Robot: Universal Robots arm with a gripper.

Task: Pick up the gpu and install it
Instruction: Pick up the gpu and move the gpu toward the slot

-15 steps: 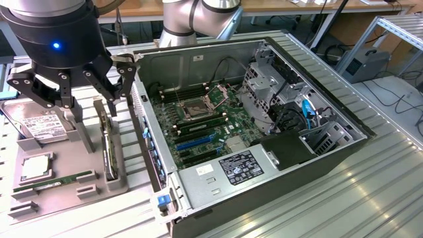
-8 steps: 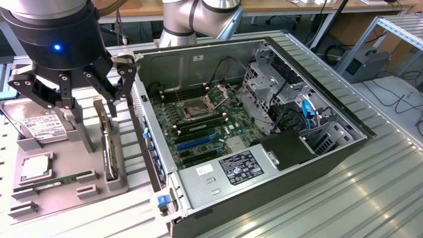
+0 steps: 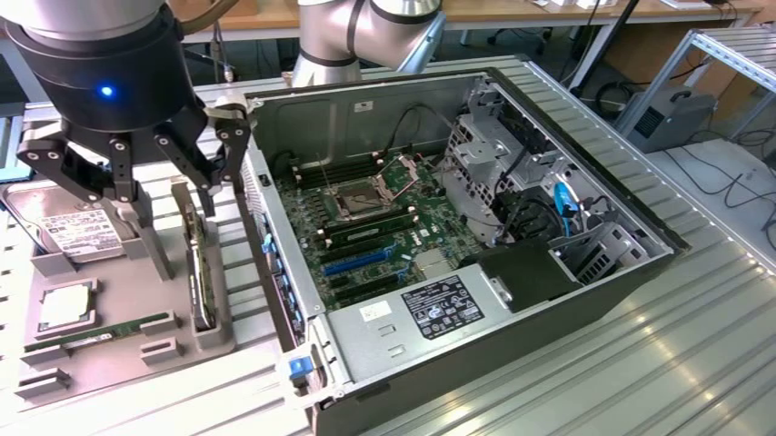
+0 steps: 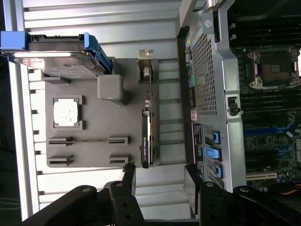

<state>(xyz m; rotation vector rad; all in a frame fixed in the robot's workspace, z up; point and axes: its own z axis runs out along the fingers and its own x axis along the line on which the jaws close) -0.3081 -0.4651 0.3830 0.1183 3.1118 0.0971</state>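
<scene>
gripper (image 3: 131,186) hangs wide open over the grey holder (image 3: 115,359); gpu (image 3: 200,268) stands on edge along the holder's side nearest the computer case (image 3: 363,336), long axis parallel to that wall, narrow gap between

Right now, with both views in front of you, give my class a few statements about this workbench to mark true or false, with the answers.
1. The hand is open and holds nothing. True.
2. The gpu is seated in the motherboard. False: it stands on edge in the grey tray, outside the computer case.
3. The computer case lies with its side open, so the motherboard shows. True.
4. The hard drive is mounted inside the computer case. False: it rests at the grey tray, on the far side of the gpu from the case.
</scene>
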